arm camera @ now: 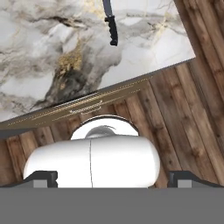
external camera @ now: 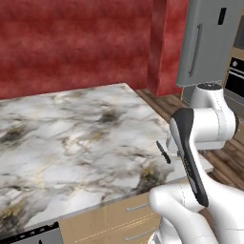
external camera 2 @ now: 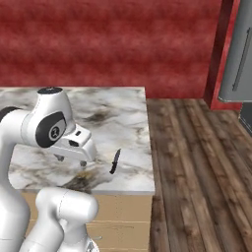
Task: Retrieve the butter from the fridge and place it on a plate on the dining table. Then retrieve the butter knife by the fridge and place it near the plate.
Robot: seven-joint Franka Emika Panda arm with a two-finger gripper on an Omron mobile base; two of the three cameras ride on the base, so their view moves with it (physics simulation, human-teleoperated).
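The butter knife is slim and dark. It lies flat on the marble dining table, close to its near corner by the wood floor, and it also appears as the knife and the knife. My gripper hovers high above my own base, well back from the knife. It is open, and its fingertips stand far apart with nothing between them. The grey fridge stands beyond the table's far end. The butter and the plate are out of view.
Tan drawers run under the table's edge. A brown wood floor lies between the table and the fridge. A black oven is built in beside the fridge. A red wall runs behind.
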